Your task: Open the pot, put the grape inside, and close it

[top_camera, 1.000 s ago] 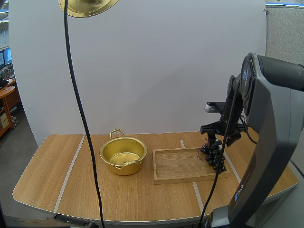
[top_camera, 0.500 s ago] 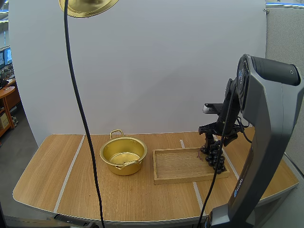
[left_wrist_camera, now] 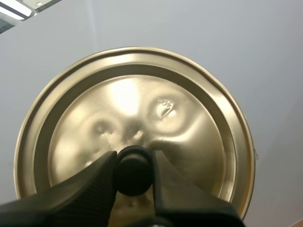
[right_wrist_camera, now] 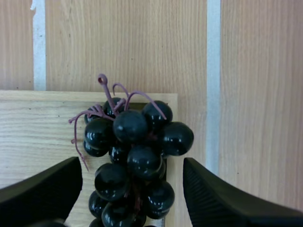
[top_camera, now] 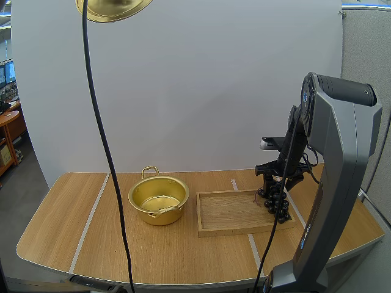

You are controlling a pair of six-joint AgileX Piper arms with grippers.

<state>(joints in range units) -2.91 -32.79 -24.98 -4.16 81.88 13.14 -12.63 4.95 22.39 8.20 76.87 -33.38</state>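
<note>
The gold pot (top_camera: 158,200) stands uncovered on the table, left of the wooden tray (top_camera: 235,213). High above it hangs the gold lid (top_camera: 113,8). In the left wrist view my left gripper (left_wrist_camera: 134,163) is shut on the black knob (left_wrist_camera: 134,171) of the lid (left_wrist_camera: 137,113). A bunch of dark grapes (top_camera: 276,200) lies at the tray's right edge. My right gripper (top_camera: 270,178) hovers just over it. In the right wrist view the right gripper (right_wrist_camera: 131,165) is open, with a finger on each side of the grapes (right_wrist_camera: 130,142), not touching them.
The grapes overhang the corner of the tray (right_wrist_camera: 38,127), next to a pale strip on the wooden table (right_wrist_camera: 213,47). One pot handle (top_camera: 150,171) points to the back. Bare table (top_camera: 61,213) stretches left of the pot.
My right arm has swung slightly left and more upright, keeping its gripper over the grapes. The pot, tray, grapes and raised lid have not moved.
</note>
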